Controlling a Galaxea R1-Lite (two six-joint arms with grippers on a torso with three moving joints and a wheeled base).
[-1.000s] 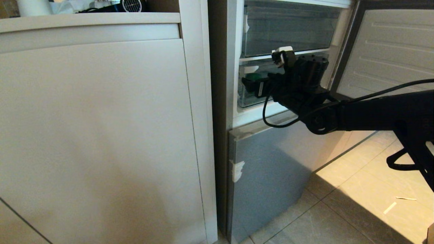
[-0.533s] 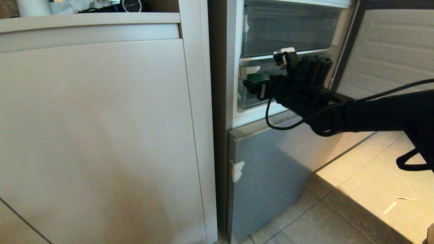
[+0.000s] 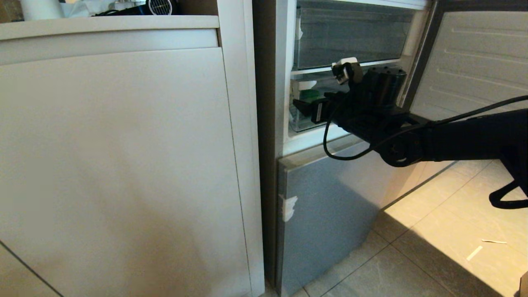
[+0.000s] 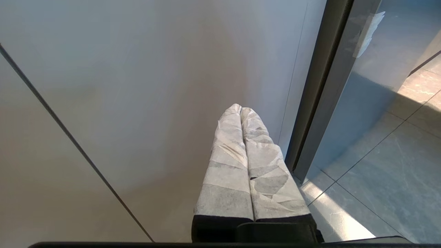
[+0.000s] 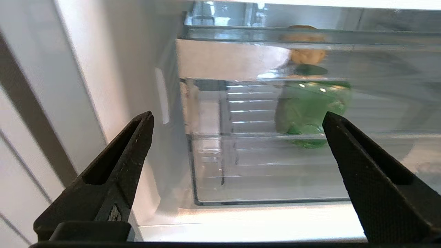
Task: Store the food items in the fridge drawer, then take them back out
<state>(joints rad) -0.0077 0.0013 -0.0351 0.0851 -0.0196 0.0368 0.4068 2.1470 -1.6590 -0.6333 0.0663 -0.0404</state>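
Observation:
The clear fridge drawer (image 5: 268, 172) (image 3: 298, 122) sits low in the open fridge compartment. Through its clear wall I see the dark green bell pepper (image 5: 310, 110) (image 3: 310, 95), and the tan potato (image 5: 306, 55) behind it. My right gripper (image 5: 237, 117) (image 3: 305, 106) is open just in front of the drawer's left end, with nothing between its black fingers (image 5: 137, 137). My left gripper (image 4: 240, 109), its fingers wrapped in white tape, is shut on nothing and parked low by the cabinet front.
The fridge door (image 3: 474, 62) stands open on the right. Another clear bin (image 3: 350, 37) is above the drawer, and a silver-grey panel (image 3: 330, 198) is below it. A beige cabinet (image 3: 123, 144) fills the left. Tiled floor (image 3: 433, 231) lies to the lower right.
My right forearm has edged slightly to the right. The gripper stays open at the drawer front. Nothing else has moved.

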